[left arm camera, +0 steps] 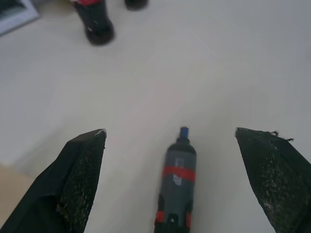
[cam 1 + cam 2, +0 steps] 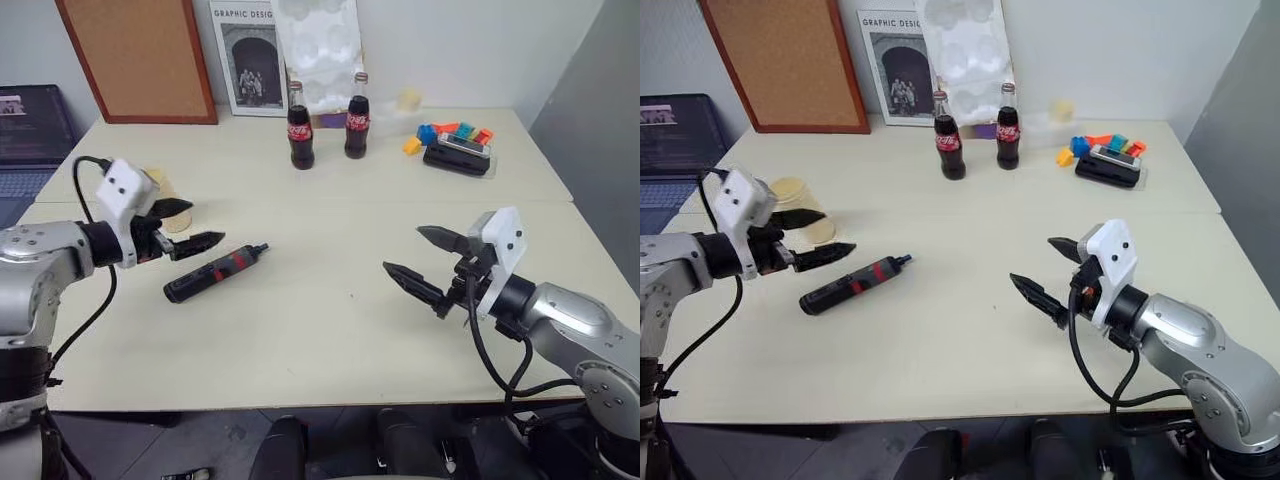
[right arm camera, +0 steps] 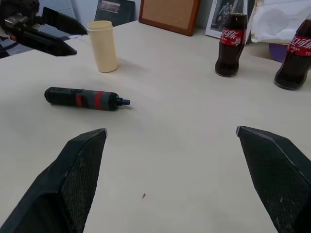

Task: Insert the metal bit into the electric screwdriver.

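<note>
Flat on the tabletop [image 2: 330, 330] lies the electric screwdriver [image 2: 215, 273], left end effector [image 2: 185, 226] spread empty above it, right end effector [image 2: 428, 260] spread empty, well apart.

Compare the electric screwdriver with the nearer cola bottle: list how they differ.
The electric screwdriver lies flat on the table; the cola bottle stands upright. The screwdriver is opaque black with red bands; the bottle is clear glass holding dark liquid, with a red label. The screwdriver lies between the open grippers; the bottle stands farther back. Both are slim and dark.

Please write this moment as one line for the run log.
left gripper: open, empty, above electric screwdriver | right gripper: open, empty | electric screwdriver: lying on table, nose toward cola bottles
</note>
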Motion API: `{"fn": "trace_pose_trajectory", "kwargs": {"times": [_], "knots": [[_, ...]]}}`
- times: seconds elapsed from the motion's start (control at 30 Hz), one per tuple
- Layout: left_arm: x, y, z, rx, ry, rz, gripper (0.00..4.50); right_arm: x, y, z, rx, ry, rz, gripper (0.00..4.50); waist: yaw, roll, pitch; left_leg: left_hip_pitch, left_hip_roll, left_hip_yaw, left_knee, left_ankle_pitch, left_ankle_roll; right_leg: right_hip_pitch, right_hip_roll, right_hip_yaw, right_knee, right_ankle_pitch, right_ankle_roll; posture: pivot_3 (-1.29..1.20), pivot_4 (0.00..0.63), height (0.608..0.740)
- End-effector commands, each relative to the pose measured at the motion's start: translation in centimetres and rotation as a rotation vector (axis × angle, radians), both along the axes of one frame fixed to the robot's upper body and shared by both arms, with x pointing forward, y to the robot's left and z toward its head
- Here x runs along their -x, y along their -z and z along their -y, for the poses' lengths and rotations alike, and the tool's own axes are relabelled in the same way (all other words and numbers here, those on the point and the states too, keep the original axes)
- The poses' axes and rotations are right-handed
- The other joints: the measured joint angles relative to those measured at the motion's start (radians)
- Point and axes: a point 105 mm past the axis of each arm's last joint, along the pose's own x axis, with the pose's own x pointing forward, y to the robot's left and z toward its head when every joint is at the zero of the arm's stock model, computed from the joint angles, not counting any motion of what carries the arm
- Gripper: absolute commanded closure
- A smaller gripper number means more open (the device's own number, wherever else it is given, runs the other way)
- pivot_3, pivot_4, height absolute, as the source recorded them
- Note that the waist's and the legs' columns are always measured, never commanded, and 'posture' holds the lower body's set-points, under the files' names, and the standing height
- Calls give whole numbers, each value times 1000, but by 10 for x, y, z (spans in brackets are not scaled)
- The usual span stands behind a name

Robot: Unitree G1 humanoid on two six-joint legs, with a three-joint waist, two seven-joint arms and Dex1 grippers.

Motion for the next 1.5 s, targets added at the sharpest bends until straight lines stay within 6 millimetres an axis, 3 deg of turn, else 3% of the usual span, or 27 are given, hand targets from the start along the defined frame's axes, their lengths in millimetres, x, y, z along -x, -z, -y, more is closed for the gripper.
{"fn": "trace_pose_trajectory", "kwargs": {"times": [0.03,0.33,0.57,0.9,1.1,1.5], "knots": [[-15,-11,1,-134,114,-33,83,8,-14,-7,-8,-37,52,0,1,0,0,0,0,0,0,0,0,0,0,0,0,0,0,0,150,740],[-53,-19,17,-263,223,-114,83,16,-1,-16,13,-4,19,0,1,-1,0,-4,-1,-1,0,0,1,-2,1,0,-1,2,5,0,150,740],[-53,-15,18,-379,259,-284,83,15,2,-21,-19,68,30,0,-11,-1,0,-8,-1,-1,0,0,1,-7,2,0,1,2,6,0,150,740],[-56,-10,18,-504,228,-389,83,18,9,-48,1,1,50,0,-16,-1,0,-9,0,-2,1,0,1,-8,2,-1,2,2,6,0,150,740],[-62,11,20,-592,222,-437,83,31,3,-69,-56,-139,53,0,-17,-1,0,-10,0,-3,1,0,1,-9,2,-1,3,2,6,0,150,740],[-63,37,14,-632,190,-472,83,37,2,-86,-119,-146,40,0,-22,-1,0,-13,0,-4,2,0,1,-13,2,-1,5,2,6,0,150,740]]}}
